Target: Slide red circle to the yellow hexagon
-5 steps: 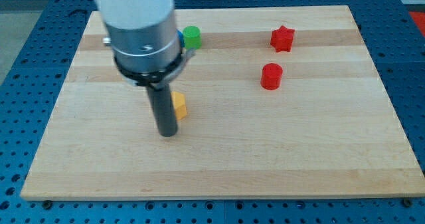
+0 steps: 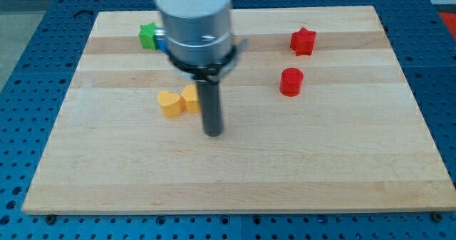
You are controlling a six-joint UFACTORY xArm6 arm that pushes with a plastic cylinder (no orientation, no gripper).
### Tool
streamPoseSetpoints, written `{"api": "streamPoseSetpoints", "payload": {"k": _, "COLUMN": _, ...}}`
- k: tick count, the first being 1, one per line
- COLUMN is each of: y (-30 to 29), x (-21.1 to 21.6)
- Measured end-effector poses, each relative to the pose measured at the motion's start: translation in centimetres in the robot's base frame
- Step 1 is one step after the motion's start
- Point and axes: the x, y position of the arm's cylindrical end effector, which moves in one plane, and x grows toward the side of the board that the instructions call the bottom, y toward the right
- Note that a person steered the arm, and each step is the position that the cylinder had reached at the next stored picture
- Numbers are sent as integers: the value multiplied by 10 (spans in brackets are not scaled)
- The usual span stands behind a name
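Note:
The red circle [image 2: 291,82] stands on the board at the view's right of centre. The yellow hexagon [image 2: 189,99] lies left of centre, touching a yellow heart-like block [image 2: 169,104] on its left. My tip [image 2: 213,132] is on the board just right of and below the yellow hexagon, well left of the red circle. The rod partly hides the hexagon's right side.
A red star [image 2: 303,41] sits above the red circle near the view's top right. A green block [image 2: 148,35] shows at the top left beside the arm body, which hides what is behind it. The wooden board [image 2: 228,176] lies on a blue pegboard table.
My arm and tip moved to the view's right by about 50 pixels. This uncovered the yellow heart-like block and the green block at top left; the green circle is now hidden behind the arm.

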Motion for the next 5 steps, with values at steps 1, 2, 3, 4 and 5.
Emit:
{"api": "streamPoseSetpoints", "payload": {"k": 1, "y": 88, "x": -8}}
{"api": "streamPoseSetpoints", "payload": {"k": 2, "y": 163, "x": -43}}
{"api": "streamPoseSetpoints", "payload": {"k": 3, "y": 185, "x": -86}}
{"api": "streamPoseSetpoints", "payload": {"k": 4, "y": 158, "x": -96}}
{"api": "streamPoseSetpoints", "payload": {"k": 5, "y": 92, "x": -89}}
